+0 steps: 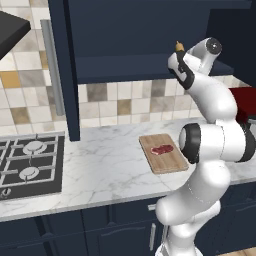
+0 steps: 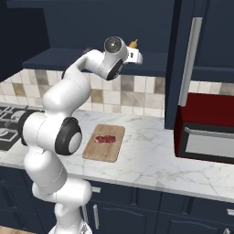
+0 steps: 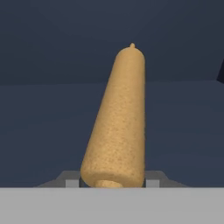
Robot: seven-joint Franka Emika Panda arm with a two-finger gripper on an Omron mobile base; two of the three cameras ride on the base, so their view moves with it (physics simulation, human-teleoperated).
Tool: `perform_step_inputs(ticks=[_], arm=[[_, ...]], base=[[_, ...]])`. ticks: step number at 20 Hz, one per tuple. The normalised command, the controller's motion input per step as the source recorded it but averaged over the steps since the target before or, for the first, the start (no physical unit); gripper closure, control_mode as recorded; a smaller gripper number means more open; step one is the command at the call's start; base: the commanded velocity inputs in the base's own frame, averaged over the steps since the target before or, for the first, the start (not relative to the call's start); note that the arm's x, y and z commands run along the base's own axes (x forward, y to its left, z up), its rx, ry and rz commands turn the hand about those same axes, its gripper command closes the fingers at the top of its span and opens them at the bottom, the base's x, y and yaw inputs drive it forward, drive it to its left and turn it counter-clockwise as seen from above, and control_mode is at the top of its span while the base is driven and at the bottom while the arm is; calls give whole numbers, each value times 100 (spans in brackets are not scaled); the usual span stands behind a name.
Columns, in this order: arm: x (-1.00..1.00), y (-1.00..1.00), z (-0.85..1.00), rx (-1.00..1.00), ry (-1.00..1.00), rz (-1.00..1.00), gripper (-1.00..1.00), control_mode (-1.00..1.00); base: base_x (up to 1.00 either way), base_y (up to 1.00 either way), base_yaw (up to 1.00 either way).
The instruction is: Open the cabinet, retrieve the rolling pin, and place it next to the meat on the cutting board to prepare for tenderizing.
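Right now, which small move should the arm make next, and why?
Probably draw the gripper back out of the cabinet. The hand view shows the rolling pin between its fingers, apparently gripped, while the meat waits on the cutting board below.

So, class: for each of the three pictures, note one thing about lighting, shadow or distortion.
Left base view: the open cabinet is a dark, flat recess, while the marble counter is evenly lit. Right base view: the cutting board and meat cast hardly any shadow. Hand view: the rolling pin looks strongly foreshortened, tapering away from the pincer, with its grain sharp.
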Motion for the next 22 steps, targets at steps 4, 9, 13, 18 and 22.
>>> perform_step_inputs(ticks=[4, 9, 13, 18, 22], arm=[[0, 0, -2, 0, -4, 0, 100, -100], [-1, 0, -2, 0, -1, 0, 100, -100], [0, 0, -9, 0, 0, 0, 100, -100], [-3, 0, -18, 0, -2, 0, 100, -100], [-54, 5, -14, 0, -11, 0, 100, -100]], base=[[0, 0, 0], [0, 0, 0], [0, 0, 0], [0, 0, 0], [0, 0, 0]])
